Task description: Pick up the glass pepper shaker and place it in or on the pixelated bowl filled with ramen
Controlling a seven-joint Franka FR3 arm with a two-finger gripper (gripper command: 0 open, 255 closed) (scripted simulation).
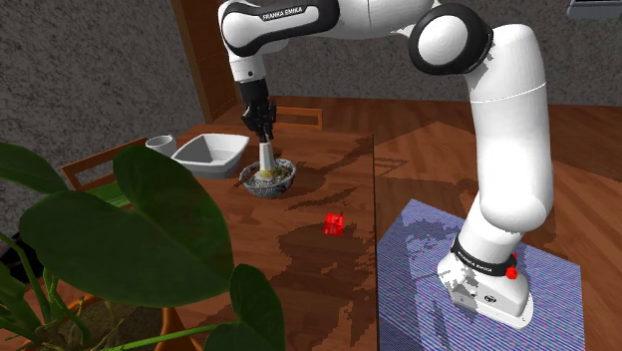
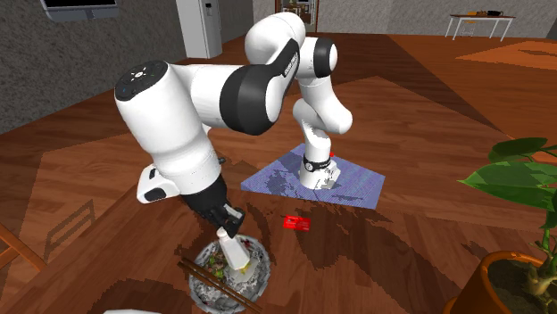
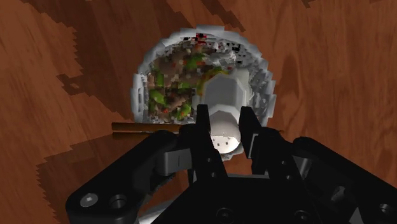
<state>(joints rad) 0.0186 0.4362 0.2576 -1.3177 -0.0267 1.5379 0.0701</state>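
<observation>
The pepper shaker [image 1: 267,158] is pale, with a white perforated cap [image 3: 224,135]. It stands upright inside the pixelated ramen bowl [image 1: 288,180], toward one side of it. My gripper [image 1: 264,135] points straight down over the bowl, its two black fingers clasping the shaker's top from either side. In the second exterior view the shaker [image 2: 237,257] tilts a little under the gripper [image 2: 230,234], its base among the noodles of the bowl [image 2: 207,294]. The wrist view has the gripper [image 3: 225,118] above the bowl's speckled rim [image 3: 141,83].
A white square dish [image 1: 211,153] and a small cup [image 1: 160,145] stand just beyond the bowl. Brown chopsticks [image 2: 210,278] lie across the bowl. A red cube [image 1: 335,223] sits nearer the stand. Large plant leaves [image 1: 130,239] cover the shoulder view's lower left.
</observation>
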